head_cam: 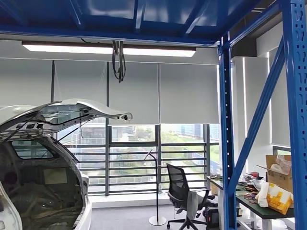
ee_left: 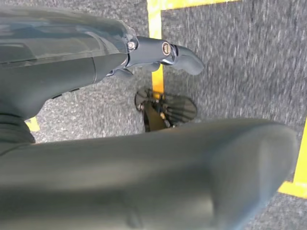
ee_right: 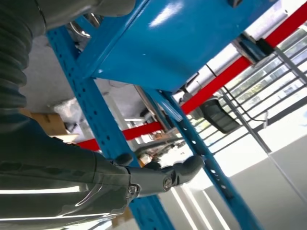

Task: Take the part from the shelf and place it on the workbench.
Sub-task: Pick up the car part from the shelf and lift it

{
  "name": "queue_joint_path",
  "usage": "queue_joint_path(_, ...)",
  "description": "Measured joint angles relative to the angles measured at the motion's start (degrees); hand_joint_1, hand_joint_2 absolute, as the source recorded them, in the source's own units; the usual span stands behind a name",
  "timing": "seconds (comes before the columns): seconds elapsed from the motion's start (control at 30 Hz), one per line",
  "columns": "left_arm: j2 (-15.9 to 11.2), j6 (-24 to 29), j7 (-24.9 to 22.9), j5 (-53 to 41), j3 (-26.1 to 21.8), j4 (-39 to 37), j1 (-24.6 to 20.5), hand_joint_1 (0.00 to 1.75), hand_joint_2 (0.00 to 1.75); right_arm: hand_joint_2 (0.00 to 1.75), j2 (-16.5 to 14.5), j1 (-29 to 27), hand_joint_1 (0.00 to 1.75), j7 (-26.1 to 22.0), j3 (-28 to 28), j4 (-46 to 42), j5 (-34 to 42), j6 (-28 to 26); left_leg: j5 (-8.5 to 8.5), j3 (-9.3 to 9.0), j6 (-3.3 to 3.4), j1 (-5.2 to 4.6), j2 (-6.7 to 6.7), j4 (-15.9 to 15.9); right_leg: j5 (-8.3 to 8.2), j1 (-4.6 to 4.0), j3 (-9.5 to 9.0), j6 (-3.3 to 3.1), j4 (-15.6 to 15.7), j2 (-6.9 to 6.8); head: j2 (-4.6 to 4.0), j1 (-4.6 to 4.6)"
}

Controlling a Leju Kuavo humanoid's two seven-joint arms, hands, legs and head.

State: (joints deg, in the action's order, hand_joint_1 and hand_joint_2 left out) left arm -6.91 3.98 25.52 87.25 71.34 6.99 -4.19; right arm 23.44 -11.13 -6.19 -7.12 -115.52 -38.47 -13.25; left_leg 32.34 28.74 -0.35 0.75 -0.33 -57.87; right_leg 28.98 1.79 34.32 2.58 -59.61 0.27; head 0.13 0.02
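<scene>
The blue steel shelf (head_cam: pixel 226 143) frames the head view, its deck overhead and its uprights and a diagonal brace at the right. I cannot pick out the part on it. My left hand (ee_left: pixel 119 163) hangs over grey carpet, its fingers (ee_left: pixel 170 51) stretched out and apart from the thumb, holding nothing. My right hand (ee_right: pixel 108 184) is raised close to a perforated blue shelf upright (ee_right: pixel 90 110), one finger (ee_right: pixel 181 172) extended, with nothing in it. A dark-topped table (head_cam: pixel 253 203) stands behind the right uprights.
A white car body (head_cam: pixel 40 182) with its tailgate raised stands at the left. A black office chair (head_cam: pixel 181 191) and a floor stand (head_cam: pixel 157 191) are in the middle by the windows. Cardboard boxes (head_cam: pixel 278 175) and bags lie on the table. Yellow tape lines (ee_left: pixel 155 28) mark the carpet.
</scene>
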Motion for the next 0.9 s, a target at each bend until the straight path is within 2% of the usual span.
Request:
queue_joint_path(0.07, 0.07, -0.05, 0.04, 0.00, 0.01, 0.00, -0.08, 0.00, 0.00, 1.75, 0.02, 0.04, 0.00, 0.06, 0.04, -0.10, -0.03, 0.04, 0.52, -0.15, -0.36, 0.22, 0.05, -0.16, 0.46, -0.08, -0.31, -1.01, -0.01, 0.06, 0.01, 0.02)
queue_joint_path(0.1, 0.09, -0.07, 0.06, 0.00, 0.01, 0.00, -0.15, 0.00, 0.00, 1.75, 0.03, 0.13, 0.00, 0.07, 0.07, -0.18, -0.04, 0.04, 1.16, 0.39, -0.48, 0.29, 0.08, -1.54, 0.68, -0.12, -0.68, -1.42, 0.06, 0.03, 0.01, 0.01)
queue_joint_path(0.13, 0.11, -0.09, 0.08, 0.00, 0.01, 0.01, -0.23, 0.00, 0.00, 1.75, 0.04, 0.21, 0.00, 0.07, 0.08, -0.25, -0.06, 0.04, 2.24, 1.73, -0.56, 0.32, 0.10, -4.22, 0.94, -0.18, -1.16, -1.83, 0.12, -0.06, 0.02, 0.02)
queue_joint_path(0.2, 0.14, -0.11, 0.09, 0.00, 0.01, 0.01, -0.26, 0.00, 0.00, 1.75, 0.05, 0.31, 0.00, 0.07, 0.05, -0.30, -0.10, 0.05, 4.70, 6.49, -0.43, 0.23, 0.10, -12.20, 1.57, -0.51, -2.01, -2.37, 0.12, -0.20, 0.01, 0.02)
queue_joint_path(0.23, 0.16, -0.11, 0.08, 0.00, 0.01, 0.01, -0.18, 0.00, 0.00, 1.75, 0.05, 0.30, 0.00, 0.07, 0.03, -0.30, -0.13, 0.05, 5.24, 9.07, -0.31, 0.19, 0.10, -15.71, 1.98, -0.70, -2.47, -2.52, 0.12, -0.18, 0.01, 0.03)
queue_joint_path(0.27, 0.18, -0.10, 0.08, 0.00, 0.01, 0.00, -0.07, 0.00, 0.00, 1.75, 0.05, 0.30, 0.00, 0.07, 0.02, -0.30, -0.15, 0.06, 4.69, 10.93, -0.12, 0.14, 0.10, -17.47, 2.46, -0.88, -3.01, -2.58, 0.12, -0.08, 0.00, 0.03)
queue_joint_path(0.3, 0.20, -0.10, 0.07, 0.00, 0.01, 0.00, 0.03, 0.00, 0.00, 1.75, 0.05, 0.28, 0.00, 0.07, 0.02, -0.30, -0.17, 0.07, 2.86, 11.84, 0.16, 0.05, 0.10, -17.14, 3.03, -1.03, -3.73, -2.60, 0.12, 0.03, 0.00, 0.03)
queue_joint_path(0.33, 0.21, -0.09, 0.07, 0.00, 0.01, 0.00, 0.08, 0.00, 0.00, 1.75, 0.05, 0.29, 0.00, 0.07, 0.01, -0.30, -0.20, 0.08, -0.01, 11.66, 0.54, -0.12, 0.09, -14.61, 3.64, -1.14, -4.58, -2.58, 0.13, 0.14, 0.00, 0.03)
queue_joint_path(0.4, 0.22, -0.02, 0.07, 0.00, 0.01, -0.02, 0.10, 0.00, 0.00, 1.75, 0.05, 0.38, 0.00, 0.07, -0.02, -0.27, -0.28, 0.15, -4.96, 10.10, 1.38, -0.64, 0.02, -8.73, 4.85, -1.27, -6.14, -2.35, 0.19, 0.27, 0.00, 0.04)
queue_joint_path(0.43, 0.24, 0.03, 0.04, 0.00, 0.01, -0.04, 0.09, 0.00, 0.00, 1.75, 0.06, 0.50, 0.00, 0.07, -0.07, -0.25, -0.36, 0.23, -6.00, 9.44, 1.68, -0.91, 0.00, -6.78, 5.24, -1.26, -6.55, -2.11, 0.25, 0.35, 0.02, 0.06)
queue_joint_path(0.5, 0.27, 0.12, 0.02, 0.00, 0.02, -0.09, 0.01, 0.00, 0.00, 1.75, 0.10, 0.78, 0.00, 0.07, -0.23, -0.20, -0.60, 0.40, -5.63, 8.73, 1.60, -1.21, -0.04, -4.97, 5.47, -1.24, -6.52, -1.68, 0.19, 0.44, 0.03, 0.09)
queue_joint_path(0.6, 0.28, 0.22, 0.01, 0.00, 0.04, -0.09, -0.04, 0.00, 0.00, 1.75, 0.21, 1.24, 0.00, 0.20, -0.60, -0.16, -1.38, 0.70, -4.74, 8.29, 1.21, -1.22, -0.23, -3.83, 5.37, -1.13, -6.40, -1.55, 0.48, 0.20, 0.07, 0.08)
queue_joint_path(0.9, 0.39, 0.23, -0.10, -0.01, 0.76, -0.09, -0.68, 0.00, 0.00, 1.75, 2.10, 5.76, 0.00, 2.87, -1.90, 2.64, -7.51, 3.54, -4.41, 8.20, 1.73, -1.24, -0.27, -3.80, 5.40, -1.14, -7.06, -1.30, 1.74, 0.02, 0.02, 0.07)
